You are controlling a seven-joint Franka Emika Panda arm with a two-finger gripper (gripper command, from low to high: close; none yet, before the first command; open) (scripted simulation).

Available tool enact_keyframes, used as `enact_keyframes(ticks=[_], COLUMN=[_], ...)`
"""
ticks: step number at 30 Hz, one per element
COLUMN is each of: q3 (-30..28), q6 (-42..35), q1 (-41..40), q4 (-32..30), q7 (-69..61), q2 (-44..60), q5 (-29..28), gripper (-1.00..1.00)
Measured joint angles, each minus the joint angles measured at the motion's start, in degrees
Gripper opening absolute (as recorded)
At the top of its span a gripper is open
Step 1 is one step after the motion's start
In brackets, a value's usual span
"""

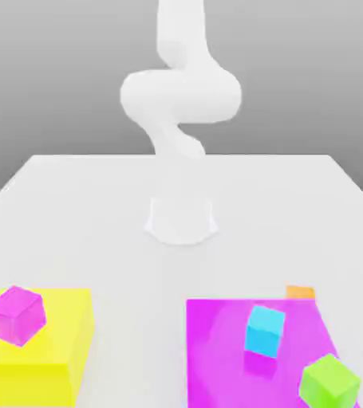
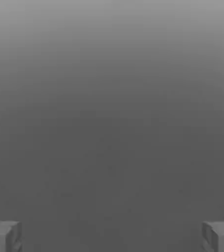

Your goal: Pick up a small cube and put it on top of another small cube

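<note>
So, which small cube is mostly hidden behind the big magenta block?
The orange cube; only its top shows. The cyan cube sits fully visible on the magenta block.

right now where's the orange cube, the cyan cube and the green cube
orange cube (image 1: pixel 300 292), exterior view, its visible top edge behind the magenta block
cyan cube (image 1: pixel 264 329), exterior view, its front face
green cube (image 1: pixel 329 382), exterior view, its front face

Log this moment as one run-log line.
gripper open, holding nothing | orange cube behind magenta block | cyan cube on it
</note>
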Motion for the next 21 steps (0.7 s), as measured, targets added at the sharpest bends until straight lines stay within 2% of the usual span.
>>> enact_keyframes(ticks=[15, 18, 21], q3=[23.1, 26.1, 26.3], q6=[21.0, 25.0, 28.8], q1=[0.2, 2.4, 4.8], q4=[-19.4, -23.1, -25.8], q7=[31.7, 38.4, 44.2], q2=[32.0, 38.4, 44.1], q5=[-3.1, -4.4, -6.4], gripper=[0.0, 0.0, 0.0])
